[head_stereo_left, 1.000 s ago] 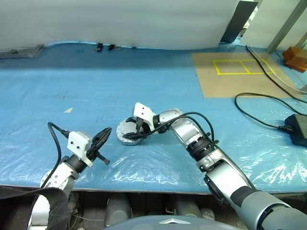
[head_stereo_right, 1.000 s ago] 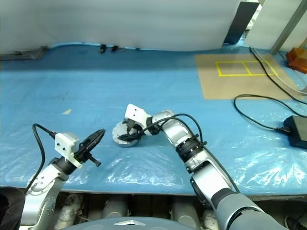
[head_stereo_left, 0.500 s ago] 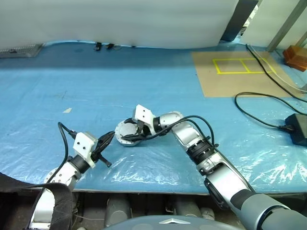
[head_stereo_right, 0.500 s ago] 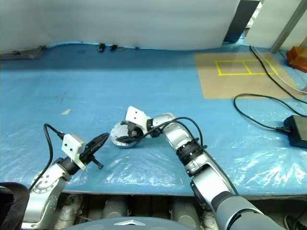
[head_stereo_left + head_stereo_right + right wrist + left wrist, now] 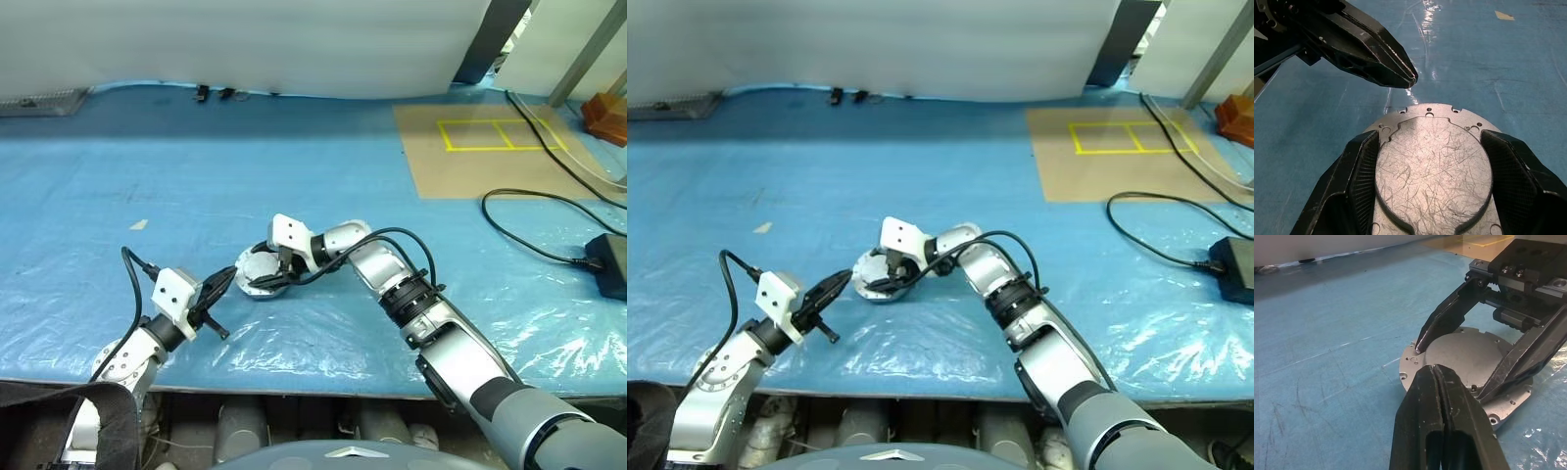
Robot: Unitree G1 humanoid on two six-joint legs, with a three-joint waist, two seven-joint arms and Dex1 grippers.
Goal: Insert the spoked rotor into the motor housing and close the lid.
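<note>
The worktop (image 5: 294,157), covered in blue plastic sheeting, carried the motor housing (image 5: 257,277) between the right fingers (image 5: 1354,171), just beyond the closed left fingers (image 5: 1442,411).

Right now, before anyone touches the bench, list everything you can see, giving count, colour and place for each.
plastic sheet: one, blue, covering the bench
motor housing: one, silver, near middle of sheet
board: one, brown, far right
tape outline: two joined boxes, yellow, on board
cables: several, black, right side
box: one, black, right edge
scrap: one, pale, left of housing
right gripper: black, clamped across housing
left gripper: black, shut, tip beside housing
</note>
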